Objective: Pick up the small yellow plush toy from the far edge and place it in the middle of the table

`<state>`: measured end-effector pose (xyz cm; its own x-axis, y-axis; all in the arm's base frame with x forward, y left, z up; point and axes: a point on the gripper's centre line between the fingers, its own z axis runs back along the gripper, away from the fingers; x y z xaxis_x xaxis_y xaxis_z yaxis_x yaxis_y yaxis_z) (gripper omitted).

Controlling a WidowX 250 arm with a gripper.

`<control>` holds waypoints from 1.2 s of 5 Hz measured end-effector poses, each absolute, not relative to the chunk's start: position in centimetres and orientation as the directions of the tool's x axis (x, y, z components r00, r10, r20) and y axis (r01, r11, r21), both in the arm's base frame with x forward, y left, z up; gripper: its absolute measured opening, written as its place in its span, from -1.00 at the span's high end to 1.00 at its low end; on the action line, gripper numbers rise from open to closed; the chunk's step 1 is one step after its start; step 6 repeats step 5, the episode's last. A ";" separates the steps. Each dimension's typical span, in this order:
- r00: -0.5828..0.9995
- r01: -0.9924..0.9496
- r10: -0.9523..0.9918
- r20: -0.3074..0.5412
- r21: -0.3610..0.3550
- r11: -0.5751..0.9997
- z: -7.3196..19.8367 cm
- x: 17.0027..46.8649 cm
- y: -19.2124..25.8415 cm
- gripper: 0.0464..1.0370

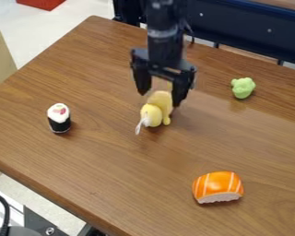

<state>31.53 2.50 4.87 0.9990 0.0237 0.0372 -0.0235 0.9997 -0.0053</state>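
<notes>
Orange, white-striped toy sushi nearest camera, on brown wooden table. My black two-finger pincer: spread, tips either side of soft-looking yellow animal toy. Probably grasp alignment; next move calls for centring, gentle squeeze. Well apart: black-and-white sushi roll, lumpy green toy.

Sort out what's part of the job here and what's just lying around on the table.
In the job:
- gripper, fingers apart by the yellow toy
- yellow toy

Just lying about:
- sushi roll, left
- green toy, upper right
- orange sushi, lower right
</notes>
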 end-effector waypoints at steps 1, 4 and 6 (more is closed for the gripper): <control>0.999 -0.027 0.027 0.039 -0.012 1.000 6.9 31.5 3.0 -0.93; 0.999 -0.019 0.020 0.044 -0.023 1.000 10.4 30.9 3.6 -0.93; 0.999 -0.015 0.016 0.048 -0.034 0.999 11.2 31.2 3.6 -0.93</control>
